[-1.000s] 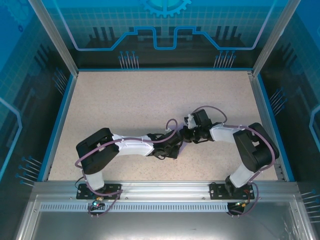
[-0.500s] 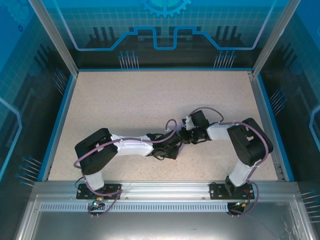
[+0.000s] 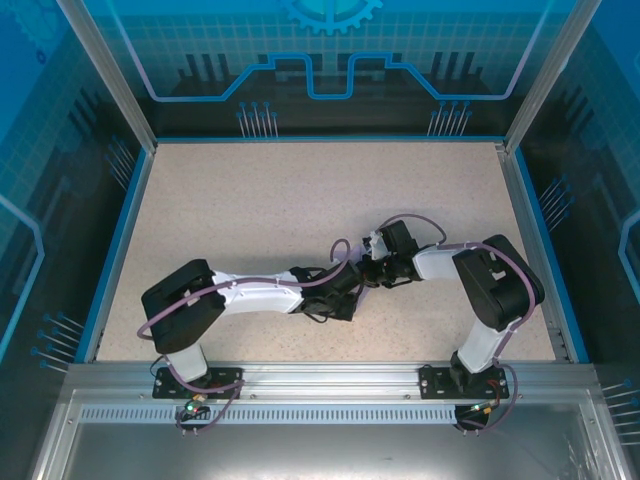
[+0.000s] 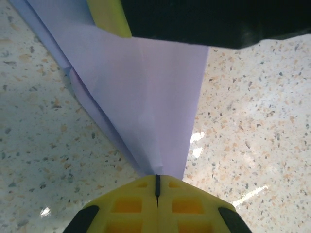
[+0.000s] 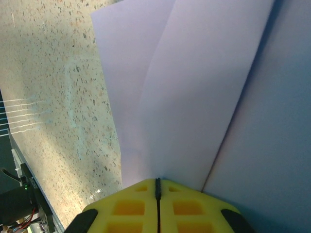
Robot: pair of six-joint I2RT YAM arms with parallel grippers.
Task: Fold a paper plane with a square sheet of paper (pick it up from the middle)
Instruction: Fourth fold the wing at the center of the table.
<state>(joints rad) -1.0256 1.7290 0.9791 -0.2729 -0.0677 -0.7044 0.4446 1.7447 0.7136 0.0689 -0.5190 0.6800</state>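
Observation:
The square sheet of paper (image 4: 146, 92) is pale lilac and folded into layers, narrowing to a point at my left gripper (image 4: 156, 177). That gripper's yellow fingers are shut on the point, low over the table. In the right wrist view the paper (image 5: 194, 87) shows two overlapping flaps and a long crease, and my right gripper (image 5: 157, 181) is shut on its edge. A yellow finger (image 4: 109, 17) and the black body of the right gripper stand at the paper's far end in the left wrist view. From above, both grippers meet at mid-table, left gripper (image 3: 352, 288), right gripper (image 3: 372, 270), covering the paper.
The speckled beige table (image 3: 260, 210) is bordered by a blue rim (image 3: 118, 250) and glass walls. The arms' bases are bolted to the metal rail (image 3: 320, 378) at the near edge. Purple cables (image 3: 420, 222) loop over both wrists.
The right arm's elbow has drawn in to the left and the left arm's shoulder link has swung down-left. Both grippers have stayed shut on the paper at mid-table.

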